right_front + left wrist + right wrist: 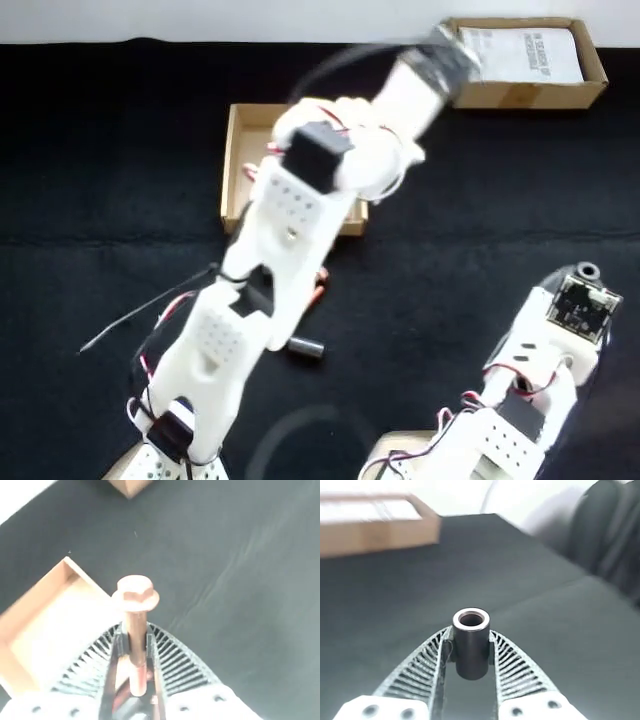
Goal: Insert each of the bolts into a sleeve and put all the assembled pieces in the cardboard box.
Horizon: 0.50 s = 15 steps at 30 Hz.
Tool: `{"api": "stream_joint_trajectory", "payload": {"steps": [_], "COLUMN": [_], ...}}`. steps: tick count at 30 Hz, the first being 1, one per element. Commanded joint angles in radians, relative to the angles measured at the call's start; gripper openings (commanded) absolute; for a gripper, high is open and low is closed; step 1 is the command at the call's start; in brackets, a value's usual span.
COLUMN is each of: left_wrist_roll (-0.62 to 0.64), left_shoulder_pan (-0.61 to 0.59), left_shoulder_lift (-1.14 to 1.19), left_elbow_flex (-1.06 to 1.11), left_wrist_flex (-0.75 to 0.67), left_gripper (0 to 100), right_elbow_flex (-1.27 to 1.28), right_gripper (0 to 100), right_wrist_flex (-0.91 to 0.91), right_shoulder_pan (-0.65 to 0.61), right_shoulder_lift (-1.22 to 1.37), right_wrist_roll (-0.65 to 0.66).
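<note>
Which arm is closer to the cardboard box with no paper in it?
Left. The left arm stretches over the box, its jaws shut on a bolt just beside it. The right arm, jaws shut on a sleeve, sits well away from the box over the table's right side.

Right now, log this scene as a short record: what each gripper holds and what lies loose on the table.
left gripper: shut on a copper bolt, head pointing away from the gripper, near the cardboard box
right gripper: shut on a dark sleeve, open bore pointing away from the gripper
assembly: bolt not yet in sleeve
loose on table: small cylinder, likely another sleeve
</note>
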Motion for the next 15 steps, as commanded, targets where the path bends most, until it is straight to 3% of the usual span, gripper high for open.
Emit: {"api": "stream_joint_trajectory", "payload": {"steps": [1, 7, 15], "left_wrist_roll": [0.187, 0.301, 0.365], "left_shoulder_pan": [-0.008, -0.01, -0.008], "left_shoulder_lift": [-0.154, -0.222, -0.22], "left_elbow_flex": [-0.048, -0.048, -0.05], "left_wrist_flex": [0.003, 0.003, -0.051], "left_gripper": [1, 1, 1], "right_elbow_flex": [-0.077, -0.246, -0.43], "right_gripper": [0.9, 0.8, 0.8], "right_wrist_flex": [0.042, 0.381, 0.694], "right_shoulder_pan": [-0.101, -0.331, -0.719], "right_shoulder_lift": [-0.018, -0.018, -0.018], "right_wrist_roll": [-0.176, -0.344, -0.413]}}
